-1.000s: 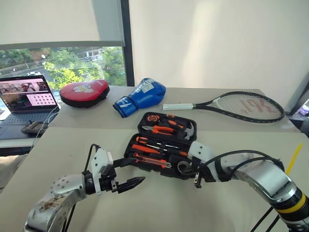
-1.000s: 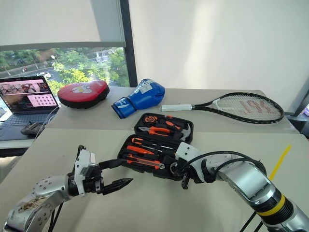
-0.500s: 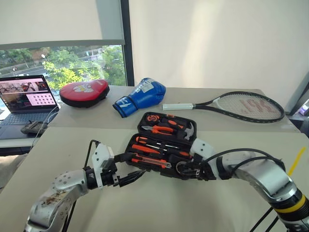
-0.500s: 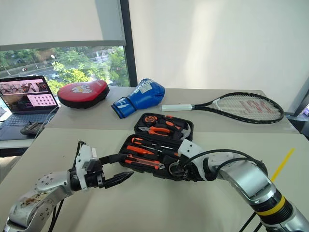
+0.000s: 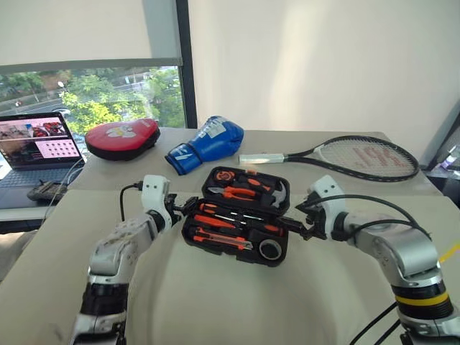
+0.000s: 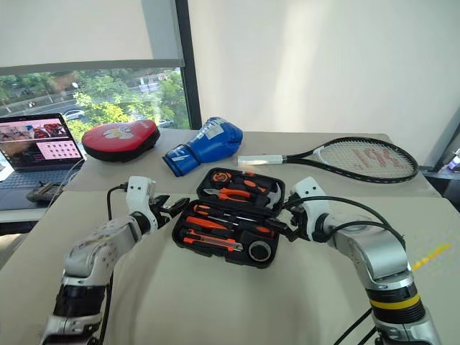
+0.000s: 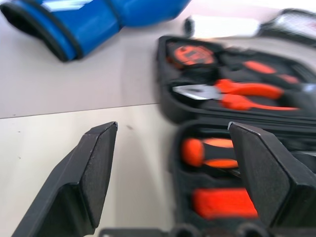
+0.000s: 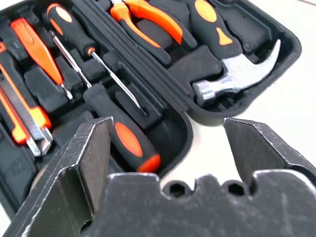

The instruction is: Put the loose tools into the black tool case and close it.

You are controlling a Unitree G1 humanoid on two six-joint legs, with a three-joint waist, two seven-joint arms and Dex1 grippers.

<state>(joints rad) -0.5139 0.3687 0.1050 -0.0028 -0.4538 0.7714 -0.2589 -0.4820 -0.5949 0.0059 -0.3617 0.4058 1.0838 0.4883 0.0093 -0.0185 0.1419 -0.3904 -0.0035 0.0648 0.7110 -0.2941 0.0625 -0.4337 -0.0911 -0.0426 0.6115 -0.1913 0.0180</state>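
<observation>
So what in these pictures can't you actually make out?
- Black plastic tool case: in the left wrist view the tools are blurred, so the orange-handled pieces cannot be told apart.
- Small black tape roll: in the right wrist view the open right gripper hides it.
- Open laptop: cut off by the left edge in the eye views; its screen is too small to read.
- Case latch: too small to see.

No lettering is reading clearly; red marks are showing on the tennis racket (image 5: 366,157) strings, illegible.
</observation>
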